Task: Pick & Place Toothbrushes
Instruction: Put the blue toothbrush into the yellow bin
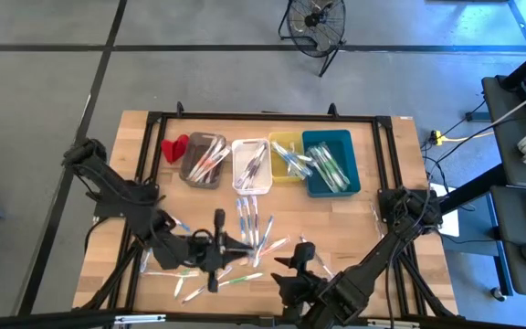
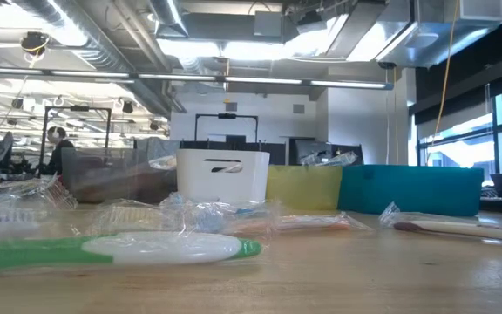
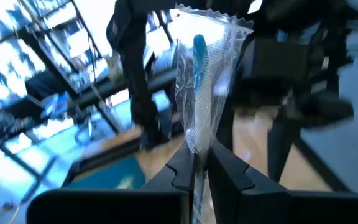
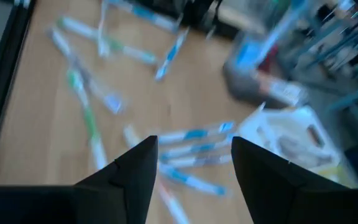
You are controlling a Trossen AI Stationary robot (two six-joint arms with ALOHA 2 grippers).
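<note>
The four bins (image 1: 268, 161) are already holding several toothbrushes, while many wrapped toothbrushes (image 1: 249, 224) are lying loose on the table (image 1: 382, 215), so the sorting is looking partly done. The left gripper (image 3: 199, 165) is pinching a wrapped blue toothbrush (image 3: 197, 74) upright above the table, which only its wrist view is showing. The right gripper (image 4: 194, 163) is hovering with jaws apart, empty, over loose ones

Bins in the high view, nine to three o'clock: grey (image 1: 203, 159), white (image 1: 251, 164), yellow (image 1: 285, 156), teal (image 1: 331, 162). Red object (image 1: 174, 147) beside grey. The left gripper (image 3: 199, 171) pinches a clear-wrapped toothbrush (image 3: 199, 81), seemingly blue and white.
</note>
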